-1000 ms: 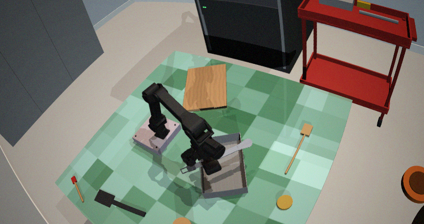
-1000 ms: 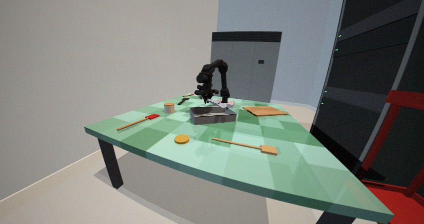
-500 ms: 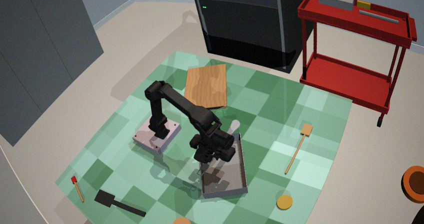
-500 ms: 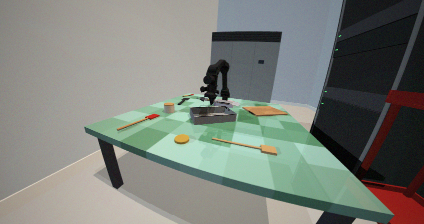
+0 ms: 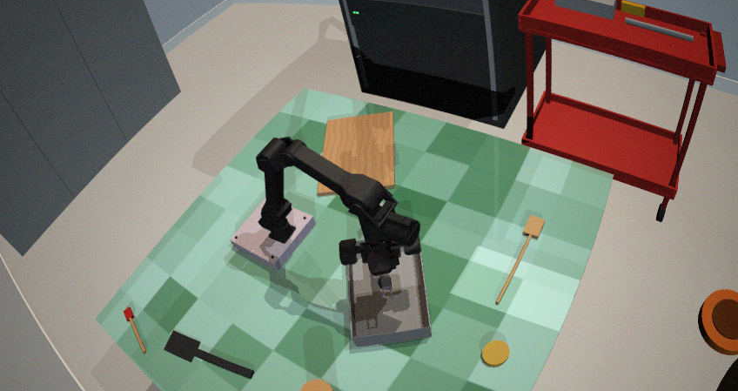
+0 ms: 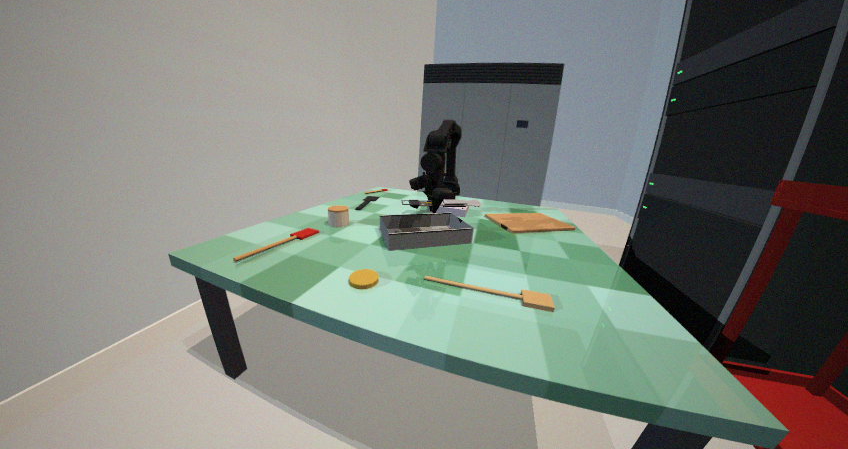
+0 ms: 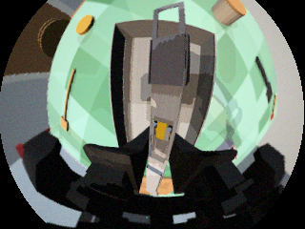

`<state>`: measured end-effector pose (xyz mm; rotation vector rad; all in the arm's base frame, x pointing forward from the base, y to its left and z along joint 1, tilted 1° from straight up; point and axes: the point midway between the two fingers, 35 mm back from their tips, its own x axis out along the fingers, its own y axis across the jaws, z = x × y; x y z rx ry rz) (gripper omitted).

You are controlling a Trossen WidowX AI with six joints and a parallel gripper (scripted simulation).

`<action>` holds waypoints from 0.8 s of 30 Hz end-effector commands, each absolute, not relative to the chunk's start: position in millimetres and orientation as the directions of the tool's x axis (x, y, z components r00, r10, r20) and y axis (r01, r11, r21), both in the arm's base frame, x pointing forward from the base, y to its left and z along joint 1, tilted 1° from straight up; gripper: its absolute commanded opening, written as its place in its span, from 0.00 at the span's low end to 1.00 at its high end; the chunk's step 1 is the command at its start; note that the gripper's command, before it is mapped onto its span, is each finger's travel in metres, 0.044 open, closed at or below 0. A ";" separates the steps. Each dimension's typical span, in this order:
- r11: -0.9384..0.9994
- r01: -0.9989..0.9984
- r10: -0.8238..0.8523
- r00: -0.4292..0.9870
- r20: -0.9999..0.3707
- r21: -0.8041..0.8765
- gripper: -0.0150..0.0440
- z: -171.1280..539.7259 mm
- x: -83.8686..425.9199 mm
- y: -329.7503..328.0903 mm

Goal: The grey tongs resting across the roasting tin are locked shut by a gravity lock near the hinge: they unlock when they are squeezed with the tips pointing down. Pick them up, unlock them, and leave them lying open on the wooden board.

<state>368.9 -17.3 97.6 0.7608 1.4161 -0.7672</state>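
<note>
My gripper (image 6: pixel 430 204) (image 7: pixel 158 129) is shut on the grey tongs (image 6: pixel 471 203) (image 7: pixel 168 62) and holds them about level above the roasting tin (image 5: pixel 391 336) (image 6: pixel 429 239). In the wrist view the tongs' dark block and open loop reach out past the fingers, and a small yellow part shows between the fingertips. The pale far end runs back under the gripper and looks narrow; whether the tongs are locked cannot be told. In the top view the arm hides most of the tongs. The wooden board (image 5: pixel 357 138) (image 6: pixel 529 222) lies behind the tin, with nothing on it.
A wooden spatula (image 5: pixel 533 226) (image 6: pixel 537 300) and a yellow disc (image 5: pixel 495 353) (image 6: pixel 363 278) lie beyond the tin. A black spatula (image 5: pixel 182 346), a red-headed one (image 6: pixel 304 233) and a round canister (image 6: pixel 338 216) stand or lie on the other side. The tin's walls rise below the tongs.
</note>
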 end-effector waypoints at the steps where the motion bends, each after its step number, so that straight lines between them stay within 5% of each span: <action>1: 0.670 0.743 -0.004 0.016 -1.000 0.009 0.00 97.4 370.6 -7.2; 13: 0.944 0.329 0.000 0.017 -1.000 0.006 0.00 95.6 372.1 24.2; 24: 0.992 -0.124 0.003 0.019 -1.000 0.001 0.00 93.7 371.2 53.0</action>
